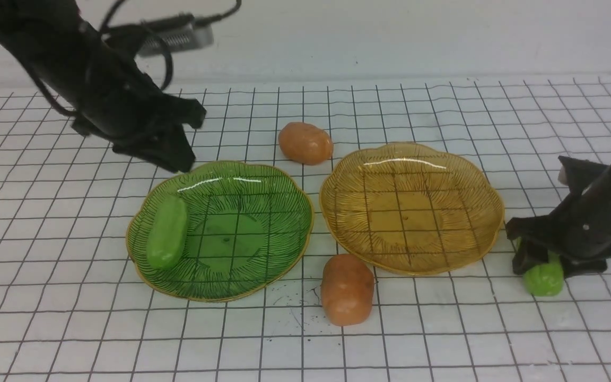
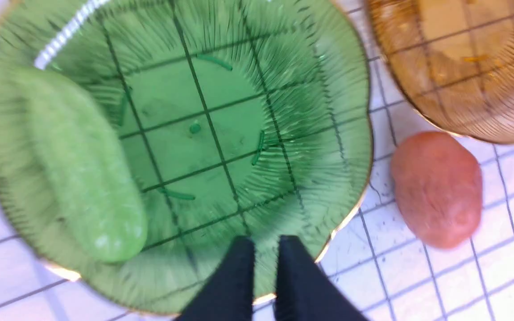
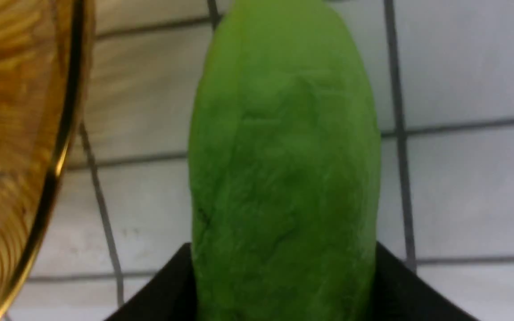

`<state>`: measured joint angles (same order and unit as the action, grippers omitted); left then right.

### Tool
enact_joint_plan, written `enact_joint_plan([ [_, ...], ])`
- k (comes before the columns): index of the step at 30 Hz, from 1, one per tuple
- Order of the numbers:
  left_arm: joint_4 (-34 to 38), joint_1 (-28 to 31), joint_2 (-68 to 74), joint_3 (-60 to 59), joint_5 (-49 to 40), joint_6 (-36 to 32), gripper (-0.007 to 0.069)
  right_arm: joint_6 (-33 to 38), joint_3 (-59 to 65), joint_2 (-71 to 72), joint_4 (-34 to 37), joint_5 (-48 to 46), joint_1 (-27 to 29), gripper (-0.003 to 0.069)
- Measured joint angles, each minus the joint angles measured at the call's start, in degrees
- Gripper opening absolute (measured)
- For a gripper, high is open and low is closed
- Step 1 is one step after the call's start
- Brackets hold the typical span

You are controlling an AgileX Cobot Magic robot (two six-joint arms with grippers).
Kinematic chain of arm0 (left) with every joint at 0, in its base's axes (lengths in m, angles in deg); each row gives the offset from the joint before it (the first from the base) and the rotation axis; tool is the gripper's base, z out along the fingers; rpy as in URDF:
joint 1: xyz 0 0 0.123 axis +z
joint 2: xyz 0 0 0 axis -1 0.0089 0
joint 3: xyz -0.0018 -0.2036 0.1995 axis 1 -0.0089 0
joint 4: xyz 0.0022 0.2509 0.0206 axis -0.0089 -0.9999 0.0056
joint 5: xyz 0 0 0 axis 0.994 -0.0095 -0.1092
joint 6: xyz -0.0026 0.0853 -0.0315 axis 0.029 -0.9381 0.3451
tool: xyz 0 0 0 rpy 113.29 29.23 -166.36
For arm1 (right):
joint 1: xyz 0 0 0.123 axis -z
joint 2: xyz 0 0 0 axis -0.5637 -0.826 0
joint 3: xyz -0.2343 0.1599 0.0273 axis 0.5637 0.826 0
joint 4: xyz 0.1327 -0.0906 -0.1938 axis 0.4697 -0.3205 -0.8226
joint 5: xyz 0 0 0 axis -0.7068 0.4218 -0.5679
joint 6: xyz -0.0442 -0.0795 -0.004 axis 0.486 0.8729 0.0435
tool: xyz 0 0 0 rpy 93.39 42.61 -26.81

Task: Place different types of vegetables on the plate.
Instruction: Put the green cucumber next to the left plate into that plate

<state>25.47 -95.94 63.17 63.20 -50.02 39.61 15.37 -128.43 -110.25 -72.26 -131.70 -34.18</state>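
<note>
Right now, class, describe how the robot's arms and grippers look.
The left arm and right arm are matte black rounded tubes. The left gripper and right gripper are angular, black. Black cables loop along the left arm, near a grey ribbed box. No markings are legible.

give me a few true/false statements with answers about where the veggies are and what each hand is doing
1. A cucumber lies in the green plate. True.
2. The amber plate holds a potato. False: it is empty. The far potato and the near potato both lie on the table, outside the plates.
3. The right hand is closed around the second cucumber, which sits on the table beside the amber plate. True.
4. The left hand is carrying a potato. False: its fingers are close together with nothing between them, above the green plate's rim.
</note>
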Motion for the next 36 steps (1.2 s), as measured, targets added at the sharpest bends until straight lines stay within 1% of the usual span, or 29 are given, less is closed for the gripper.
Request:
enact_joint_plan([
  [2,-1.42,0.00,-4.70,-0.52,-0.32,-0.82,0.0004,-0.76,0.00,2.84,-0.14,-2.15,0.72,0.0398],
  [3,-1.97,0.00,-6.98,-1.22,-0.49,-0.82,-0.0003,-1.79,0.00,5.94,0.59,-3.31,1.26,0.0398],
  [5,-2.36,0.00,-10.11,-2.11,-0.57,-0.82,-0.0007,-2.67,0.00,11.08,3.44,-3.57,1.12,0.0398],
  [8,-2.43,0.00,-13.52,-3.74,-0.73,-0.82,-0.0008,-1.14,0.00,15.26,8.11,-2.19,-0.13,0.0398],
  [9,-2.43,0.00,-16.86,-5.57,-0.77,-0.82,-0.0008,2.27,0.00,17.71,14.03,0.88,-3.13,0.0398],
  [10,-2.43,0.00,-18.67,-6.87,-0.84,-0.77,-0.0008,4.63,0.00,18.53,17.75,2.65,-5.37,0.0398],
  [11,-2.43,0.00,-19.33,-7.41,-0.85,-0.77,-0.0008,5.11,-0.07,18.68,18.50,2.98,-5.86,0.0398],
  [12,-2.48,0.00,-21.78,-9.71,-0.96,-0.61,-0.0008,8.52,-0.54,18.50,23.18,4.74,-10.07,0.0398],
  [13,-2.48,0.00,-22.88,-10.90,-0.96,-0.54,-0.0008,10.31,-1.05,17.91,25.34,5.16,-12.24,0.0398],
  [14,-2.48,0.00,-24.36,-12.74,-0.90,-0.38,-0.0008,12.85,-2.46,16.29,28.18,5.40,-15.46,0.0398],
  [15,-2.48,0.00,-25.61,-14.85,-0.65,-0.38,-0.0008,14.15,-4.23,14.31,29.54,5.48,-18.91,0.0398],
  [16,-2.48,0.00,-26.01,-14.85,-0.65,-0.38,-0.0008,14.43,-4.93,13.56,29.81,5.48,-19.82,0.0398],
  [17,-2.48,0.00,-27.10,-17.16,-0.40,-0.38,-0.0008,14.71,-7.40,11.05,30.29,5.48,-22.28,0.0398],
  [21,-2.53,0.00,-30.75,-21.69,-0.33,-0.38,-0.0008,13.65,-19.89,-0.52,29.83,3.27,-28.12,0.0398],
  [25,-2.59,0.00,-32.55,-22.48,-0.33,-0.38,-0.0008,11.20,-28.57,-8.52,28.44,0.38,-30.13,0.0398],
  [27,-2.59,0.00,-33.43,-22.48,-0.33,-0.38,-0.0008,9.25,-32.23,-11.95,27.39,-1.02,-30.76,0.0409],
  [32,-2.59,0.00,-35.13,-22.48,-1.42,-0.38,-0.0008,4.34,-40.44,-17.95,22.72,-7.69,-31.86,0.0541],
  [36,-2.53,0.00,-35.46,-22.48,-1.66,-0.37,-0.0008,2.86,-43.34,-18.06,20.44,-11.49,-31.92,0.0595],
])
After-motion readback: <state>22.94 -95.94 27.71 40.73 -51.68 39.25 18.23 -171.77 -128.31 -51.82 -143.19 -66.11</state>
